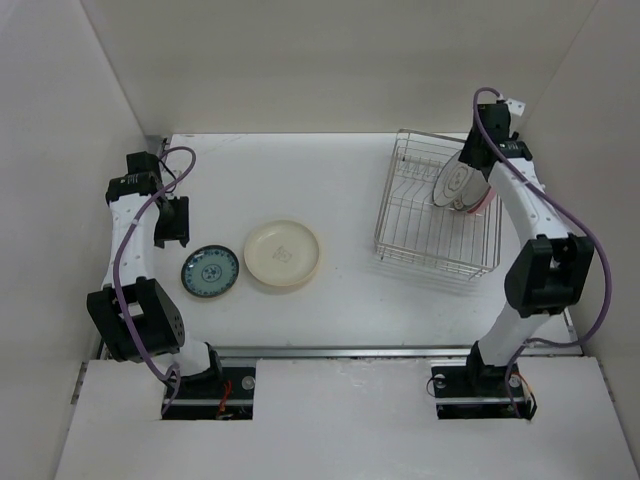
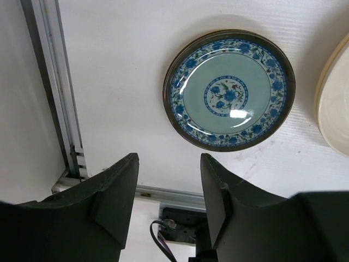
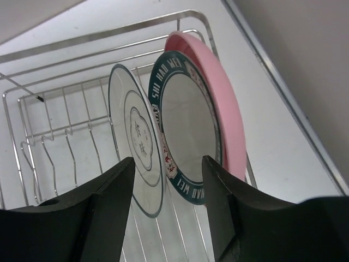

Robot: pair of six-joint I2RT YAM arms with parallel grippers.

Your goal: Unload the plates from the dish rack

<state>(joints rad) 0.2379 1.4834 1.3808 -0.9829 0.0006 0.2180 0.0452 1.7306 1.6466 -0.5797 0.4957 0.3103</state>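
The unloading looks partly done: two plates already lie flat on the surface (image 1: 300, 170) left of centre. They are the teal patterned plate (image 1: 210, 270) and, just beside it on its right but not touching it, the cream plate (image 1: 283, 253).

What is left sits in the dish rack (image 1: 405, 212) at the far right of the surface. The right wrist view shows three plates standing on edge among its wire dividers, close together: a pale plate (image 3: 133, 136) with small characters at its centre, a white plate with a dark lettered rim (image 3: 188, 125) next to it, and the pink plate (image 3: 221, 82) behind that, toward the rack's outer side. No other plate shows in the slots that are in view, so three seem left to lift out.

The right jaws hang over the rack, parted, with the lower edges of the pale and dark-rimmed plates showing in the gap between them. Nothing is clamped, and whether a finger touches a rim cannot be told. The left jaws hover over the surface near the teal plate — partly open, holding nothing
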